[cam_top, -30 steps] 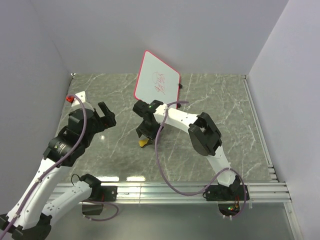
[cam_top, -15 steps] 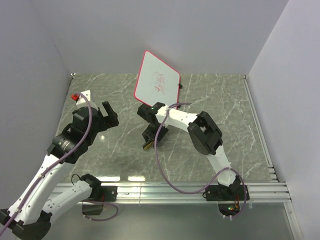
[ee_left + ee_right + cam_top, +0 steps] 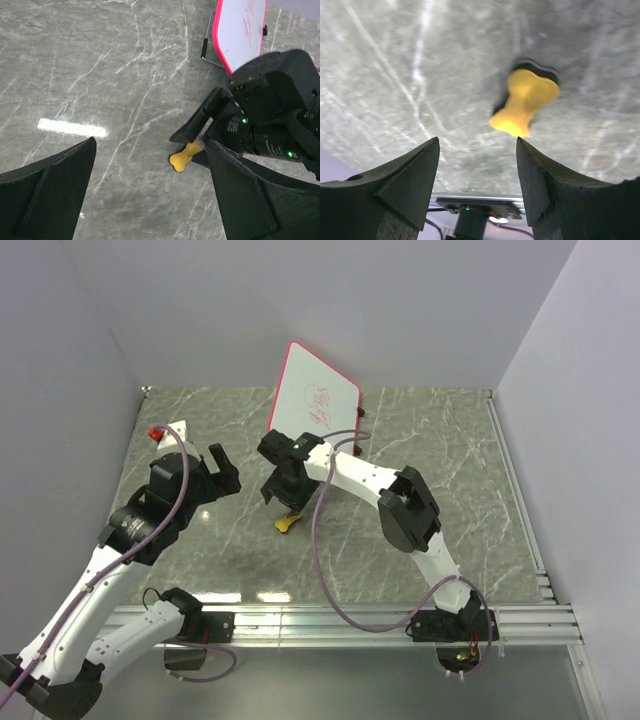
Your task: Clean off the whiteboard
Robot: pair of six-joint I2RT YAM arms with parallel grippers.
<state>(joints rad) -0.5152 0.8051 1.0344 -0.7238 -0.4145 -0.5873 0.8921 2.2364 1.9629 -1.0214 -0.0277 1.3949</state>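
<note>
The whiteboard (image 3: 312,405) stands tilted on a black wire stand at the back of the table, with red scribbles on its face. It also shows in the left wrist view (image 3: 242,30). The yellow bone-shaped eraser (image 3: 289,523) lies flat on the grey marble table. My right gripper (image 3: 281,498) is open just above and behind the eraser. In the right wrist view the eraser (image 3: 525,102) lies beyond the fingertips of the open gripper (image 3: 478,142), outside the jaws. My left gripper (image 3: 216,472) is open and empty, left of the eraser (image 3: 184,156).
Grey walls close in the table on the left, back and right. An aluminium rail (image 3: 350,620) runs along the near edge. The right arm's purple cable (image 3: 316,540) hangs in a loop over the table in front of the eraser.
My right gripper has lifted off the eraser and drawn back toward the whiteboard. The eraser stays on the table. My left arm has crept a little to the right.
</note>
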